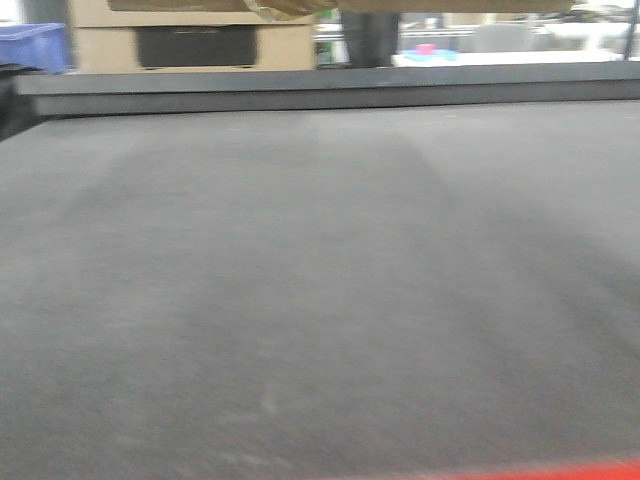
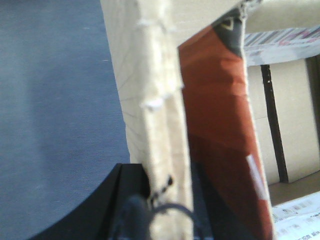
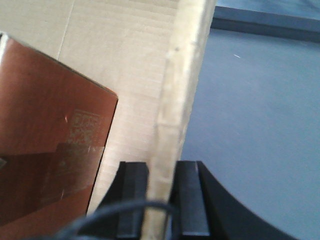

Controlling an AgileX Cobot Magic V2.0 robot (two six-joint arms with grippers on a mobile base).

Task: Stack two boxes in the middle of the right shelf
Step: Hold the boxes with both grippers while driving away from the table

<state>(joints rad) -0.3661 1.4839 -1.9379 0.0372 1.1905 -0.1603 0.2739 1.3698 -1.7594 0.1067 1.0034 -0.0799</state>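
My left gripper (image 2: 167,180) is shut on the upright edge of a brown cardboard box wall (image 2: 150,75). My right gripper (image 3: 161,170) is shut on another upright edge of a cardboard wall (image 3: 185,75). A red-brown printed panel lies just inside each wall, in the left wrist view (image 2: 215,110) and in the right wrist view (image 3: 45,125). I cannot tell which box this is. In the front view a creased cardboard underside (image 1: 300,8) shows at the top edge and neither gripper is in sight. The steel shelf is out of view.
A wide dark grey table top (image 1: 320,280) with a red front edge (image 1: 560,470) fills the front view. Behind it stand a blue bin (image 1: 30,45) and a cardboard box with a dark panel (image 1: 190,45). A taped cardboard box (image 2: 295,125) stands beyond the left gripper.
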